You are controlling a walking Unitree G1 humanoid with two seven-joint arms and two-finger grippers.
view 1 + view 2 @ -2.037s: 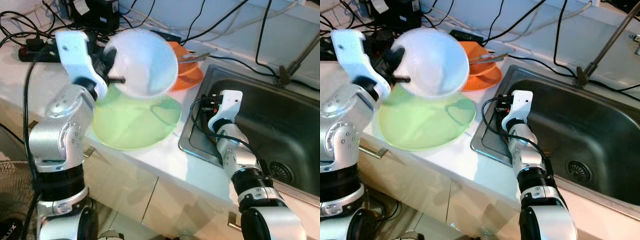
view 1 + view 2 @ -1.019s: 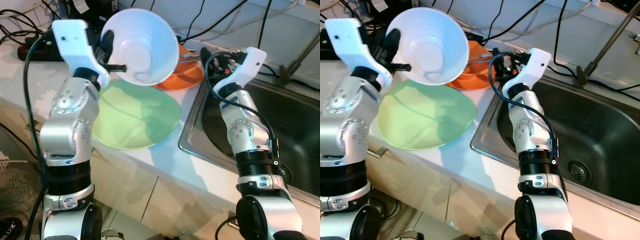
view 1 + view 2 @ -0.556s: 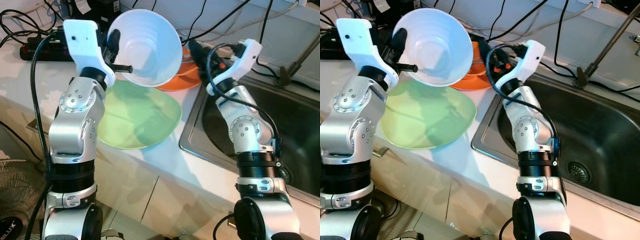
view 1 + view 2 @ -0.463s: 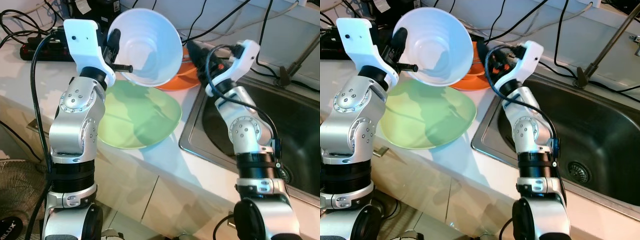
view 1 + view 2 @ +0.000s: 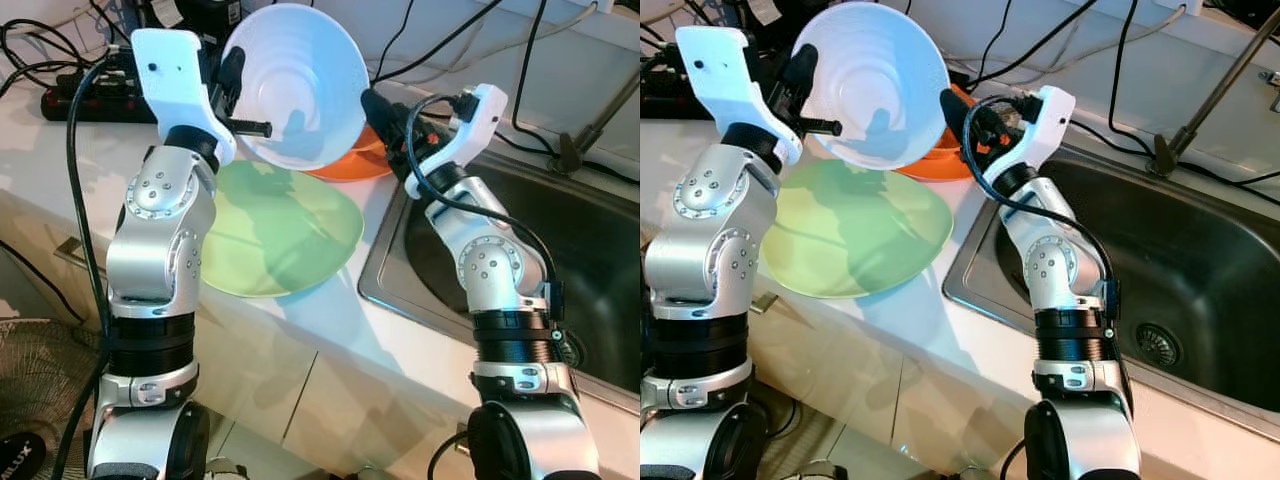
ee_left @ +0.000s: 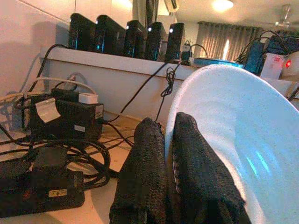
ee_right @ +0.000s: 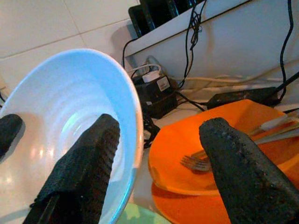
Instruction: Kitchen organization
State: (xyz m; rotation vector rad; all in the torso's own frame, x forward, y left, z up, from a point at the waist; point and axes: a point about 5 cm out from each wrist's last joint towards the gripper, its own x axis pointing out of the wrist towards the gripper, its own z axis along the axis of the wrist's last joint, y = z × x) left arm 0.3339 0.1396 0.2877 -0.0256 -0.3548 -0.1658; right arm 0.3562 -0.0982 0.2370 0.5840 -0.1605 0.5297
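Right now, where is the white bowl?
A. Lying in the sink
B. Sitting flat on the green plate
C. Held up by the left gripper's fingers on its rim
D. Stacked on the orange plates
C. The white bowl hangs tilted above the green plate, its rim pinched by the left gripper; the right gripper spreads open beside it.

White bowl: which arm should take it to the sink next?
Probably right. The left gripper grips the white bowl by its rim above the green plate. The right gripper is open astride the opposite rim, and that arm stands beside the sink.
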